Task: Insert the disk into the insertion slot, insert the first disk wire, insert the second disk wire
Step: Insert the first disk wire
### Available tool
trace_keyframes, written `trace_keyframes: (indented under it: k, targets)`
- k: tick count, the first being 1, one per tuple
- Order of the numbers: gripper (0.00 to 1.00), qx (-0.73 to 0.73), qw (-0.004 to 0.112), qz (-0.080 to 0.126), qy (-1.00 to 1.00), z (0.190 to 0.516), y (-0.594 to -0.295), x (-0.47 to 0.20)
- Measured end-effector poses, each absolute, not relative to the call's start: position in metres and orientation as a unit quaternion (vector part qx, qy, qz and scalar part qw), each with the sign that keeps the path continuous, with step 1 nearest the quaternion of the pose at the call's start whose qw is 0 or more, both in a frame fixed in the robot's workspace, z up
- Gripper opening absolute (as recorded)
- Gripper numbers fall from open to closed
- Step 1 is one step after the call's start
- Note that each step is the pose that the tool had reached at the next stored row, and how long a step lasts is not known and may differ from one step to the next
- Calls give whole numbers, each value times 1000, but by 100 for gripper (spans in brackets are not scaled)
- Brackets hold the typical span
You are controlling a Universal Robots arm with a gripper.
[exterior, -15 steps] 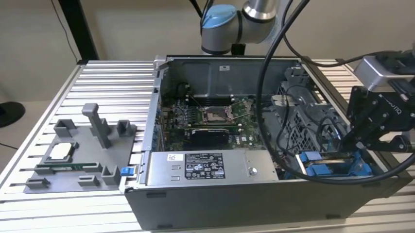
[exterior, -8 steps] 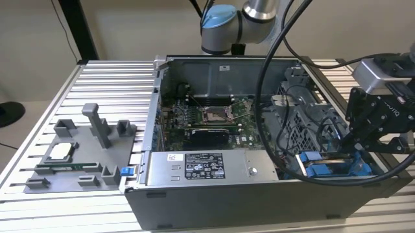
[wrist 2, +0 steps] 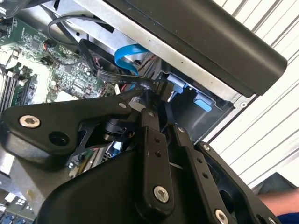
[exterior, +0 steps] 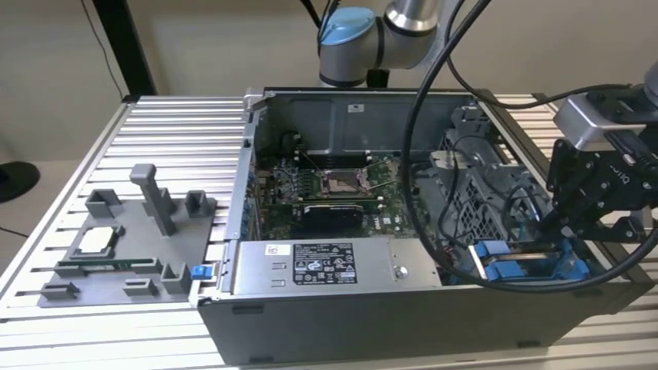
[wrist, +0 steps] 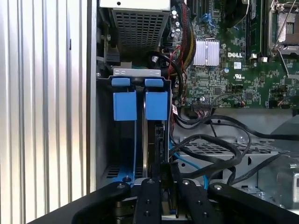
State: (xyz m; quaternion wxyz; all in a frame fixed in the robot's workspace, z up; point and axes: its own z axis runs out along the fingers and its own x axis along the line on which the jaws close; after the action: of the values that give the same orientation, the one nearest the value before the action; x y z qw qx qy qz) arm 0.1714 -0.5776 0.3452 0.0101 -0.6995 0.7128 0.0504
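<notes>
exterior view: gripper [exterior: 568,230] hangs low over the insertion slot [exterior: 519,266], in the open computer case [exterior: 411,324], at its corner on the exterior view's right. second wrist view: fingers [wrist 2: 149,123] pinched narrow on a black wire plug [wrist 2: 159,87], just beside a blue tab [wrist 2: 174,86]. first wrist view: the disk [wrist: 156,140] stands on edge inside the slot under two blue handles [wrist: 124,105], gripper tips right at its near end.
</notes>
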Motion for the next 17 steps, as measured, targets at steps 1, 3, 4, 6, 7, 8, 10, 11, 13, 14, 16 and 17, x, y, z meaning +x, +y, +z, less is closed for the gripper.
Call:
trace_keyframes:
  k: [1,3,4,6,7,8,10,11,13,14,16,17]
  targets:
    - [0,-699,10,50,713,345,-577,171]
    - [0,-700,10,50,713,344,-576,170]
    - [0,-700,10,50,713,344,-576,170]
    - [0,-700,10,50,713,343,-576,170]
    - [0,-700,10,50,713,343,-576,169]
    - [0,-700,10,50,713,343,-576,169]
    - [0,-700,10,50,713,343,-576,169]
    - [0,-700,10,50,713,343,-576,169]
    - [0,-700,10,49,713,343,-576,169]
    - [0,-700,10,49,713,343,-576,169]
    - [0,-700,10,49,713,342,-576,169]
    - [0,-699,10,49,713,342,-577,169]
